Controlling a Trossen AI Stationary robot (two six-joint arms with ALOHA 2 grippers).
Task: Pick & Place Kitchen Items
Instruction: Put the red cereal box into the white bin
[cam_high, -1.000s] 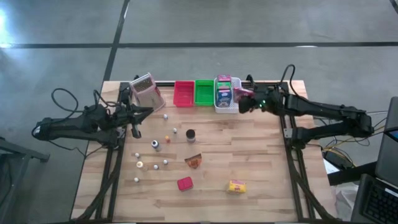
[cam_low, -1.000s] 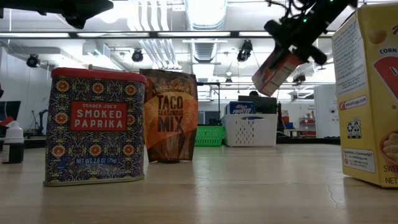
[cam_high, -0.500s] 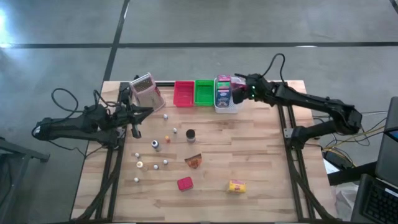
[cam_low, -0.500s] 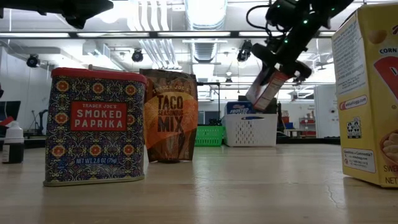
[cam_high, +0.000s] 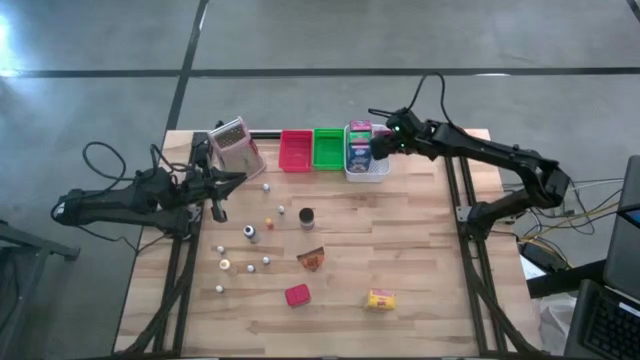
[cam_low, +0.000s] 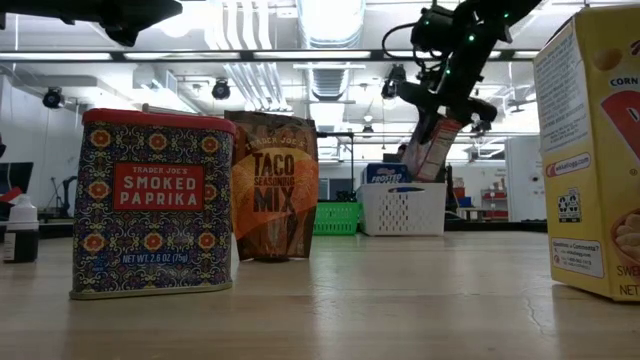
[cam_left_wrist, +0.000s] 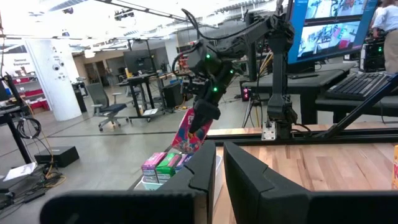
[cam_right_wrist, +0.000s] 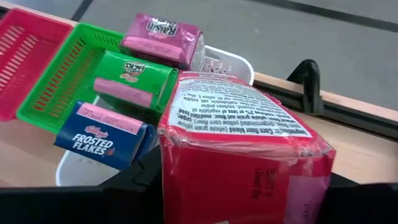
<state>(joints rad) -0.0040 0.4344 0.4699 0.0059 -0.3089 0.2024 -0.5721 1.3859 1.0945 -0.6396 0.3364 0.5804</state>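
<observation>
Your right gripper (cam_right_wrist: 239, 205) grips the red cardboard box (cam_right_wrist: 239, 152) – below it, the crowded white basket (cam_right_wrist: 233, 62) may jam it.

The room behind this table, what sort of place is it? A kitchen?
Probably not a kitchen but a robotics lab or workshop: a wooden table with toy groceries, computer monitors, office chairs on a bare concrete floor, and exposed ceiling ducts.
</observation>
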